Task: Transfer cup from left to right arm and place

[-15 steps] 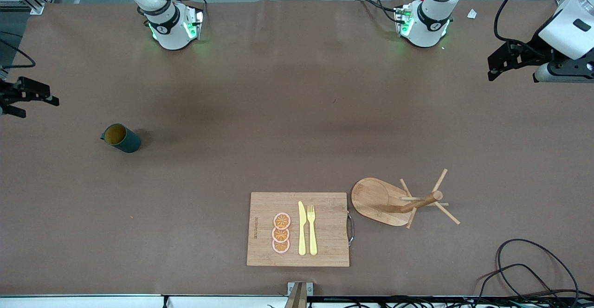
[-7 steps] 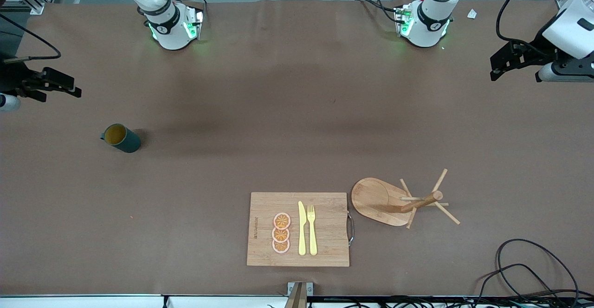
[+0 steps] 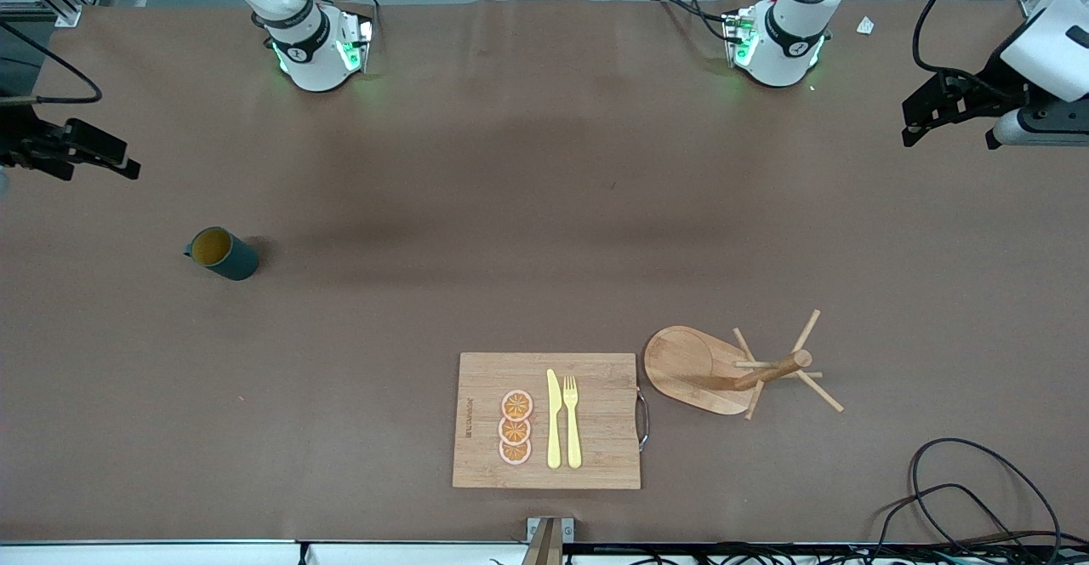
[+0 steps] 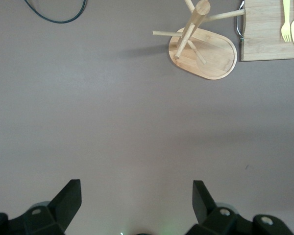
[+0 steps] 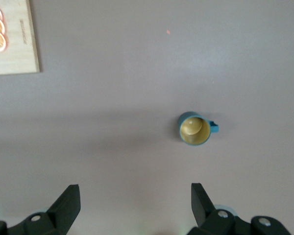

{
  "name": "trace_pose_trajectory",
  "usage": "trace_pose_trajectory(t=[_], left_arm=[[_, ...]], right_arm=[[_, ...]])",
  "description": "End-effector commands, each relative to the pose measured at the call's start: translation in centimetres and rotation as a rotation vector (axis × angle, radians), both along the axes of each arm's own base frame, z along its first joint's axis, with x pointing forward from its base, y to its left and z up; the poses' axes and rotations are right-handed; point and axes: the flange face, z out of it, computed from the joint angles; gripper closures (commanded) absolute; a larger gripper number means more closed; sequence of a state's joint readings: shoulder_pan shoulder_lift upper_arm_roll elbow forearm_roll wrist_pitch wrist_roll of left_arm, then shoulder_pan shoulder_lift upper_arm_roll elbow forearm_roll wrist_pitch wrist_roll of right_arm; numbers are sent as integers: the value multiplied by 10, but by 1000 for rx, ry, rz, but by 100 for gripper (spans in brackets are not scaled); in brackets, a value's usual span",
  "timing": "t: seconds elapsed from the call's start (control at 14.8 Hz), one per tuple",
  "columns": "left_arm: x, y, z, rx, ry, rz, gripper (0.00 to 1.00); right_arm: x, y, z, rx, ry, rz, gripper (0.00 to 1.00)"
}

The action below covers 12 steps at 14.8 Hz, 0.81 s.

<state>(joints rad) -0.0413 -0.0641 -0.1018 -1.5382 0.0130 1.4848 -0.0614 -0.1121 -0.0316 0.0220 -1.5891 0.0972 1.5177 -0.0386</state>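
A dark teal cup (image 3: 223,253) is seen standing upright on the brown table (image 3: 544,208), in the middle left of the front view, toward the right arm's end and untouched. The right gripper (image 3: 81,152) is held in the air at the left edge of that view, jaws apart and empty; in the right wrist view the cup (image 5: 194,129) is shown below, handle turned sideways. The left gripper (image 3: 936,110) is held at the upper right edge, fingers (image 4: 68,198) spread wide, nothing between them. A cutting board (image 3: 546,420) and a wooden mug tree (image 3: 749,369) lie in the lower middle.

The reach for the cup is judged to be the step in hand; it would be done best with the open jaws centred over the body and the handle kept clear. Since half a second ago, the right gripper has been raised slightly, and the cup has not moved.
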Motion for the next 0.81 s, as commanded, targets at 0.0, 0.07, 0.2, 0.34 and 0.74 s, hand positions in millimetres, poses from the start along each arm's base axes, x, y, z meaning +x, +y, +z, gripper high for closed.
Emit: trace_pose_trajectory(t=[0.0, 0.07, 0.2, 0.34, 0.74], left_arm=[[-2, 0, 5, -4, 1, -28, 0], [-2, -1, 5, -6, 1, -29, 0], [-2, -2, 4, -11, 3, -25, 0], [-2, -3, 4, -11, 3, -21, 0], [-2, -4, 4, -10, 5, -24, 0]], right_arm=[[5, -1, 18, -45, -31, -17, 0], [6, -1, 20, -62, -36, -18, 0], [7, 2, 21, -77, -50, -15, 0], [11, -1, 21, -78, -72, -15, 0], [12, -4, 21, -112, -84, 42, 0]])
